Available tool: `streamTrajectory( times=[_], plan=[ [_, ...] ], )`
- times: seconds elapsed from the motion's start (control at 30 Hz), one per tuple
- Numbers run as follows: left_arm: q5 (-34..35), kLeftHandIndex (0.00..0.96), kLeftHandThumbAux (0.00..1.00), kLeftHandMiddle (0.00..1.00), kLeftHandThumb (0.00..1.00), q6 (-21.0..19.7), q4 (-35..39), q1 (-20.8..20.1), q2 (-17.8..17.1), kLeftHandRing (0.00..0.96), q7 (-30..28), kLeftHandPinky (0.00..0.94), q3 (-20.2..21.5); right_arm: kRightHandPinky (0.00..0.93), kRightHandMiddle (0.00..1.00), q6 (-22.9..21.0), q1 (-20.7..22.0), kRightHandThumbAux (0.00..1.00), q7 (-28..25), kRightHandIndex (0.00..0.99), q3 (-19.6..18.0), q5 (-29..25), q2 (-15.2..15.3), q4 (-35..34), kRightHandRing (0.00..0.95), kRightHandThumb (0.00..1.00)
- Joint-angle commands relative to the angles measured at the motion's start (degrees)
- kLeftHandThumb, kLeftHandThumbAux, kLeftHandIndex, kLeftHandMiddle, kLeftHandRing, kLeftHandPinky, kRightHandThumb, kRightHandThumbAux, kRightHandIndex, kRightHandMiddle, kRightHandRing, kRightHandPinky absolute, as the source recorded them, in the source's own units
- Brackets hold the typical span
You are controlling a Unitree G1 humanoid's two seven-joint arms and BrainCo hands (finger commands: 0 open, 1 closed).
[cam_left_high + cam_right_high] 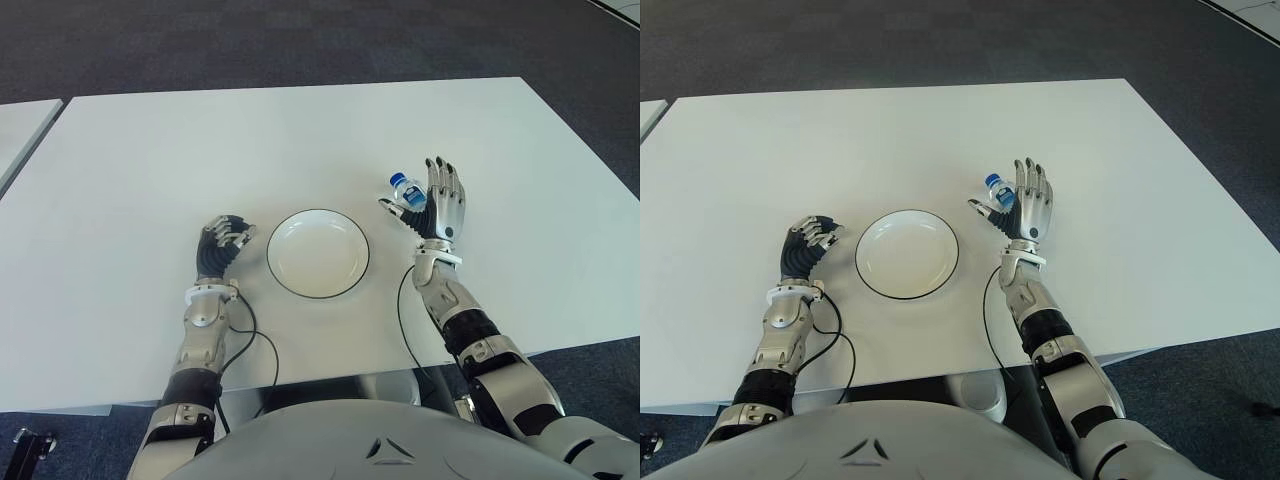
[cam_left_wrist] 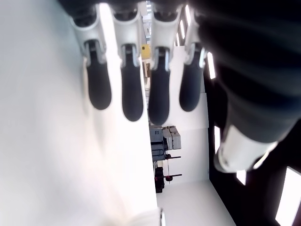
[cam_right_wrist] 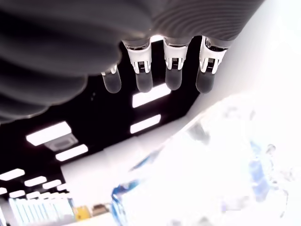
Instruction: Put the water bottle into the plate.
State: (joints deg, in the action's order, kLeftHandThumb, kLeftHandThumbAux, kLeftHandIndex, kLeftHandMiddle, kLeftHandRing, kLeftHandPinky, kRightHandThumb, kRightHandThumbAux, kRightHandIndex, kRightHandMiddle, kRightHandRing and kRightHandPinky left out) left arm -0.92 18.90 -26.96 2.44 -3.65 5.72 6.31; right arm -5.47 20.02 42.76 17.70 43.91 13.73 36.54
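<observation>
one white table (image 1: 150, 150) carries all items. plate (image 1: 318, 253) lies between both hands, to the inner side of each. right hand (image 1: 437, 208): fingers extended and apart, water bottle (image 1: 405, 187) against its palm side, not enclosed. left hand (image 1: 222, 245): fingers curled together, holding nothing.

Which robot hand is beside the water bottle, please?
The right robot hand, fingers spread open against the water bottle, right of the plate; the left robot hand is curled, empty.
</observation>
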Motion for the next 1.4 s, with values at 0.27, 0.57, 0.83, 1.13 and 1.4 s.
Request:
streamTrajectory(
  times=[0.27,0.57,0.83,1.13,1.4],
  plan=[
    [-0.2,0.429,0.721,0.481,0.703,-4.0,-2.7,3.6,0.8,0.466,0.0,0.468,-0.2,0.0,0.0,-12.7,6.4,0.285,-19.6,0.0,2.7,0.9,1.1,-1.5,0.0,0.497],
    [0.2,0.43,0.72,0.486,0.704,-3.9,-2.9,3.6,1.1,0.478,0.3,0.479,0.1,0.0,0.0,-16.9,13.1,0.329,-28.1,0.0,4.5,0.3,0.5,5.3,0.0,0.452],
    [0.4,0.43,0.72,0.479,0.703,-3.7,-2.8,3.8,1.4,0.464,0.4,0.454,0.4,0.0,0.0,-13.3,21.8,0.422,-30.4,0.0,4.8,-2.7,-1.8,23.3,0.0,0.472],
    [0.4,0.429,0.72,0.471,0.704,-3.3,-1.9,4.5,1.5,0.455,0.1,0.467,0.3,0.0,0.0,-14.9,27.7,0.489,-34.3,0.0,4.1,-6.0,-4.5,35.1,0.0,0.498],
    [0.6,0.429,0.72,0.468,0.704,-4.4,0.2,5.5,1.8,0.447,0.4,0.445,0.5,0.0,0.0,-15.1,28.3,0.52,-35.1,0.0,4.0,-7.3,-4.9,39.0,0.0,0.462]
  ],
)
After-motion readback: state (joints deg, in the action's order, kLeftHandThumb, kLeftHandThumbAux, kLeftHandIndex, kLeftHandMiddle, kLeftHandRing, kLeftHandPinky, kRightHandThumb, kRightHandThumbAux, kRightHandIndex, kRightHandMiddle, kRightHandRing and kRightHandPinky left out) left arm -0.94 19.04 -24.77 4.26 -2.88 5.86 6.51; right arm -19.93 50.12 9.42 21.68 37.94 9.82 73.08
